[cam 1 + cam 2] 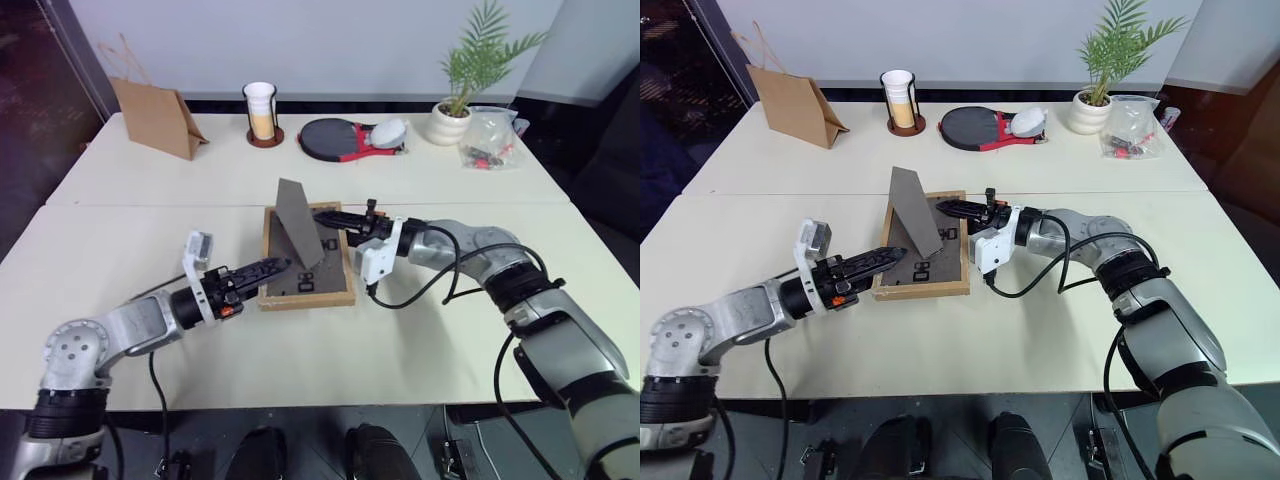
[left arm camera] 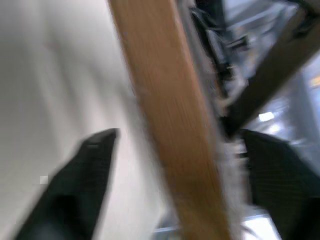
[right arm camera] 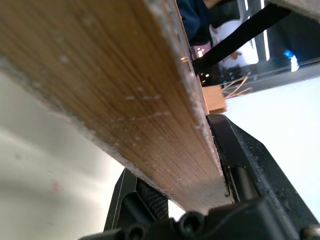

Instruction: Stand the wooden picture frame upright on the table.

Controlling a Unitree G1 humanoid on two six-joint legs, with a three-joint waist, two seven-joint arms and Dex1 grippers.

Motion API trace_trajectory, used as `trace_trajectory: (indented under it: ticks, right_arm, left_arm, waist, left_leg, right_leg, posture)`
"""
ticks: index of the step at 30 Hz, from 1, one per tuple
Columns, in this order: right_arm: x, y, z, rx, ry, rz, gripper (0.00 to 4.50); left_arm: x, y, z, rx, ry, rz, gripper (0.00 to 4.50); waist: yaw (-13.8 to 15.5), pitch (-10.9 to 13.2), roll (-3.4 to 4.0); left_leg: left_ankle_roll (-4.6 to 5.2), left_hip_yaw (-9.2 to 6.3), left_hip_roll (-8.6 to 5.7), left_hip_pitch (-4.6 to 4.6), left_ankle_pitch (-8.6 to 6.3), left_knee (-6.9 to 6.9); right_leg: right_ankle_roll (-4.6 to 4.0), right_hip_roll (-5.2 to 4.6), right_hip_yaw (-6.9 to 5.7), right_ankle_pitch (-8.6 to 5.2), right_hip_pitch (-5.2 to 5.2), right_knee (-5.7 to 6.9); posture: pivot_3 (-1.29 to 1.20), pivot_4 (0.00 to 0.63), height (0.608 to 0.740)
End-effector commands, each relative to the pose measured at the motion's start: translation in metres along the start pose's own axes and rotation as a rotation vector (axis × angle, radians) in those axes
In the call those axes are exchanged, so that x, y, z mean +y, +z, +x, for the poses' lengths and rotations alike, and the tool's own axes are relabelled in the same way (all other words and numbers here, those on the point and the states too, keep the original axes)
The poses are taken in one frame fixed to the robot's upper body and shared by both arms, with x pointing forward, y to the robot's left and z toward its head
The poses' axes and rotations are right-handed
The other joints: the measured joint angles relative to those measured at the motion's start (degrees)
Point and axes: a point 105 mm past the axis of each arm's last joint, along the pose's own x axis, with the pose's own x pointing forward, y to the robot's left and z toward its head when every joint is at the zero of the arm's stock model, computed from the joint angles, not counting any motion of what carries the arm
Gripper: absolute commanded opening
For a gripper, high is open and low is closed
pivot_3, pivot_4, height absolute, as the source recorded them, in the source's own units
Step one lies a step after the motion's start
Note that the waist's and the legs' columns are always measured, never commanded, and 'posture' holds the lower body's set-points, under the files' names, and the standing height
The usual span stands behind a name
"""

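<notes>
The wooden picture frame (image 1: 305,262) was held face down above the table (image 1: 420,330), just on the near side of the seam between the two tabletop sections, dark back upward. Its easel stand (image 1: 298,220) was swung up and stood steeply off the back, leaning slightly.

Right gripper (image 1: 330,217) reached in from the right at the frame's far right edge. In the right wrist view the wood edge (image 3: 125,95) sat between its two black fingers (image 3: 240,155), which were clenched on it.

Left gripper (image 1: 272,267) was at the frame's left edge. In the left wrist view its fingers (image 2: 75,185) stood spread on either side of the wood edge (image 2: 170,120), with visible gaps, so released, not gripping.

Along the far edge of the table: a brown paper bag (image 1: 155,115), a cup in a holder (image 1: 261,112), a table-tennis paddle (image 1: 335,138), a potted plant (image 1: 460,85) and a clear plastic bag (image 1: 490,135), all well apart from the frame.
</notes>
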Motion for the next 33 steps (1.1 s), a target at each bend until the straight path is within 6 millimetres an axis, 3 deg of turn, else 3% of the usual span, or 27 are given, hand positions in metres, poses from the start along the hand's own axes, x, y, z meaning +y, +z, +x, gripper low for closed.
trace_trajectory:
  ticks: [1,3,6,13,18,26,30,33]
  right_arm:
    - [-0.006,-0.001,-0.007,-0.021,0.001,0.130,1.11]
    - [-0.004,-0.005,-0.007,0.003,0.014,0.322,1.11]
    - [-0.004,-0.006,-0.004,-0.030,0.065,0.783,1.11]
    - [-0.004,0.013,-0.010,-0.246,0.382,1.522,1.11]
    - [0.019,0.007,-0.004,-0.214,0.487,1.750,1.11]
    - [0.055,0.002,0.006,-0.100,0.503,1.822,1.11]
    - [0.066,0.004,0.003,-0.073,0.523,1.837,2.98]
    - [0.068,-0.002,-0.010,-0.042,0.520,1.810,4.24]
  left_arm:
    - [-0.003,0.029,-0.021,-0.014,0.081,0.334,4.48]
    - [-0.001,0.040,-0.033,0.018,0.127,0.511,4.48]
    - [0.004,0.050,-0.046,0.054,0.162,0.665,4.48]
    - [0.010,0.043,-0.042,0.069,0.131,0.755,4.48]
    - [0.008,0.039,-0.039,0.067,0.103,0.811,4.48]
    - [0.012,0.038,-0.040,0.055,0.124,0.833,4.48]
    - [0.013,0.033,-0.042,0.070,0.115,0.821,4.50]
    - [0.013,0.029,-0.044,0.099,0.101,0.822,4.50]
  waist:
    - [0.0,0.0,-0.01]
    - [0.0,0.0,0.03]
    - [-0.1,0.1,0.07]
    - [0.4,0.2,0.23]
    - [0.2,0.2,0.23]
    - [0.1,0.2,0.23]
    - [-0.1,0.2,0.22]
    - [0.0,0.2,0.22]
  left_leg:
    - [0.00,-0.01,0.03,0.00,0.00,0.00]
    - [0.05,0.01,0.05,0.01,-0.03,-0.06]
    - [0.12,0.00,0.21,0.05,-0.07,-0.12]
    - [0.31,-0.04,0.29,0.03,-0.19,-0.09]
    - [0.33,-0.01,0.21,0.00,-0.20,-0.11]
    - [0.34,0.13,0.13,-0.34,-0.21,-0.17]
    - [0.33,0.15,0.14,-0.33,-0.21,-0.13]
    - [0.33,0.14,0.14,-0.33,-0.21,-0.13]
  right_leg:
    - [0.00,0.10,0.00,0.00,0.01,-0.02]
    - [-0.03,0.16,-0.01,-0.01,0.01,-0.06]
    - [-0.03,0.21,-0.03,-0.01,0.05,-0.11]
    - [-0.04,-0.08,-0.07,0.00,0.03,-0.01]
    - [-0.11,-0.25,-0.13,-0.03,-0.08,0.02]
    - [-0.03,-0.32,-0.08,0.01,-0.50,0.07]
    - [-0.02,-0.31,-0.05,0.02,-0.52,0.16]
    - [-0.02,-0.31,-0.05,0.02,-0.53,0.17]
  posture:
    - [0.00,0.150,0.740]
    - [0.00,0.150,0.740]
    - [0.00,0.150,0.740]
    - [0.00,0.150,0.740]
    - [0.00,0.150,0.740]
    - [0.00,0.150,0.740]
    - [0.00,0.150,0.740]
    - [0.00,0.150,0.740]
